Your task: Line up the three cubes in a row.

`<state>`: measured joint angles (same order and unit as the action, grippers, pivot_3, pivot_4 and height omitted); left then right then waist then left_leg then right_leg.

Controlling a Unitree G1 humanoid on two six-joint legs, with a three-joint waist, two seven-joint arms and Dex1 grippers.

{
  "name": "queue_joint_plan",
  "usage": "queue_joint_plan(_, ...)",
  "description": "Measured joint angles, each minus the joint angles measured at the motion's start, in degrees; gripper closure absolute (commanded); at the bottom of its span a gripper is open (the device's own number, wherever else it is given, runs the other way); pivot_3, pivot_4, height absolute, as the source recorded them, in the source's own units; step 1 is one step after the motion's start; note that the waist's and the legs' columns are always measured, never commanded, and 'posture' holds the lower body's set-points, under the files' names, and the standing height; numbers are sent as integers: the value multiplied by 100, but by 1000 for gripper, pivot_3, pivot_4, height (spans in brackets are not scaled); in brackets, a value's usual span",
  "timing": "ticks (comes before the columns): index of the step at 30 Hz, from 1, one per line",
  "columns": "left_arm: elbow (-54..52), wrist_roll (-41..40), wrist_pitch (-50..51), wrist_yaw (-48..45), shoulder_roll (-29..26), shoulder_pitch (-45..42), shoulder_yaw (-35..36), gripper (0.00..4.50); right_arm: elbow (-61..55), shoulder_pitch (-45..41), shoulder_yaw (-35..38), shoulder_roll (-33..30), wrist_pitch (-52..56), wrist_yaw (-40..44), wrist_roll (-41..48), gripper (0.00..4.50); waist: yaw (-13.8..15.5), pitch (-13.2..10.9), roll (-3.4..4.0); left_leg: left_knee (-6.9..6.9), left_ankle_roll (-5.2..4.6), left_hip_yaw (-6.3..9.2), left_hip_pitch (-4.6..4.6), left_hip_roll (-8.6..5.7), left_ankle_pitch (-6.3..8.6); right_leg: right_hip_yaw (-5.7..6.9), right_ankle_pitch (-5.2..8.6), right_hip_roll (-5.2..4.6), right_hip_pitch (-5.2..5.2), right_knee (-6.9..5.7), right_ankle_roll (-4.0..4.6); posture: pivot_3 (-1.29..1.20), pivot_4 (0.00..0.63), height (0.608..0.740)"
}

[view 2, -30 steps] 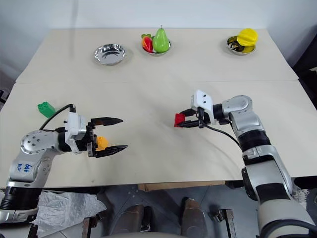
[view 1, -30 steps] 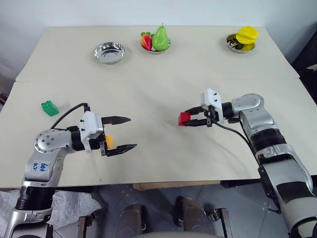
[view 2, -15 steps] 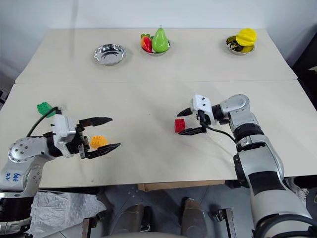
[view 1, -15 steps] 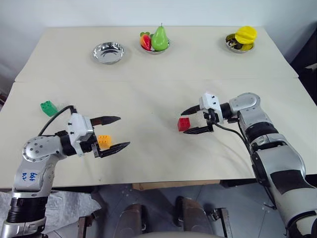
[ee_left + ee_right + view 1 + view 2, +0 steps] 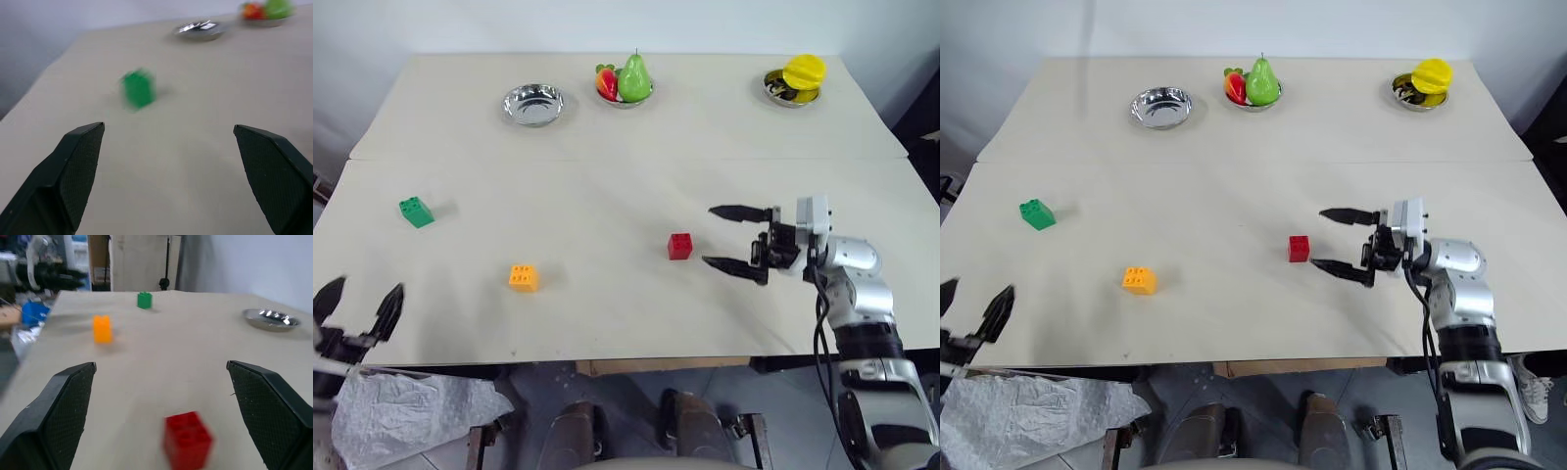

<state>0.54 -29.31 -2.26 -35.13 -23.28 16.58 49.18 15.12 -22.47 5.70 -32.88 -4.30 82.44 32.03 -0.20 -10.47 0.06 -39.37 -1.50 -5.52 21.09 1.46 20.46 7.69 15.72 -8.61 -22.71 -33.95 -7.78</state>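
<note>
Three steel bowls stand in a row along the far edge of the surface (image 5: 626,323). The left bowl (image 5: 532,103) holds nothing. The middle bowl (image 5: 625,94) holds a green pear (image 5: 633,76) standing upright, with a red-and-orange fruit (image 5: 605,82) just beside it on the left. The right bowl (image 5: 789,90) holds a yellow fruit (image 5: 802,70) resting on top of something darker that cannot be made out.

Count: three bowls, three cubes, two claws.

The cubes lie well apart on the near half of the surface, none touching another. The green cube (image 5: 415,211) sits furthest left. The orange cube (image 5: 522,277) lies nearer the front edge, to the right of the green one. The red cube (image 5: 680,245) sits near the centre, to the right of the orange one.

The right claw (image 5: 732,238) is released, jaws spread wide, pointing left at the red cube and just clear of it. The left claw (image 5: 360,305) is at the front left corner, also released and holding nothing.
</note>
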Motion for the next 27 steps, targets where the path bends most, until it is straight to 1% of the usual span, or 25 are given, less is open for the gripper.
queue_joint_plan(2, 229, -26, -44, 184, 104, 97, 161, 0, -11, 404, 40, -67, -197, 84, -114, 22, 12, 3, -6, -6, -7, -4, 1, 0, 7, -4, -2, -2, 0, 0, 2, 0, 150, 740)
queue_joint_plan(5, 164, -54, -70, 342, 158, -8, 122, 0, -37, 472, 109, -124, -189, 61, -132, 22, 18, 3, -5, -18, -7, -6, 1, 5, 9, -5, -9, -3, 0, -3, 10, 0, 150, 740)
queue_joint_plan(7, 8, -28, -40, 676, 218, -267, -84, 0, -145, 474, 210, -190, -153, -12, -113, 22, 24, 3, -6, -22, -4, -4, 1, 10, 12, -5, -13, -2, 1, -4, 15, 0, 150, 740)
queue_joint_plan(10, -99, 112, 270, 1299, 208, -888, -458, 0, -295, 436, 234, -217, 24, -75, -95, 22, 18, 4, -7, -25, -1, -5, 2, 13, 13, -3, -14, 3, 1, -8, 17, 0, 150, 740)
queue_joint_plan(15, -484, 357, 1439, 2627, 98, -2074, -1065, 0, -602, 417, 107, -228, 423, -64, -38, 22, 17, 5, -10, -30, -3, -5, 5, 11, 13, -1, -14, 6, 1, -11, 17, 0, 150, 740)
queue_joint_plan(16, -495, 382, 1702, 2940, 95, -2476, -1213, 0, -669, 388, 70, -225, 521, -66, -30, 22, 19, 6, -10, -33, -3, -6, 7, 10, 13, -2, -15, 6, 1, -12, 17, 0, 150, 740)
queue_joint_plan(19, -492, 641, 2067, 3354, 66, -2913, -1624, 0, -828, 293, 8, -207, 681, -100, 4, 22, 6, 6, -10, -36, -4, -11, 5, 9, 15, -3, -15, 10, 1, -11, 16, 0, 150, 740)
queue_joint_plan(25, 332, 1169, 2379, 4310, 117, -3893, -1914, 0, -1053, 221, -129, -106, 914, -177, 18, 22, 24, 5, -12, -49, -2, -12, 10, 7, 14, 0, -15, 23, 1, -11, 16, 0, 150, 740)
queue_joint_plan(27, 513, 1385, 2345, 4575, 116, -4013, -1949, 0, -1123, 201, -161, -83, 953, -192, 18, 22, 24, 6, -12, -49, -3, -12, 11, 9, 15, -2, -15, 22, 1, -10, 16, 0, 150, 740)
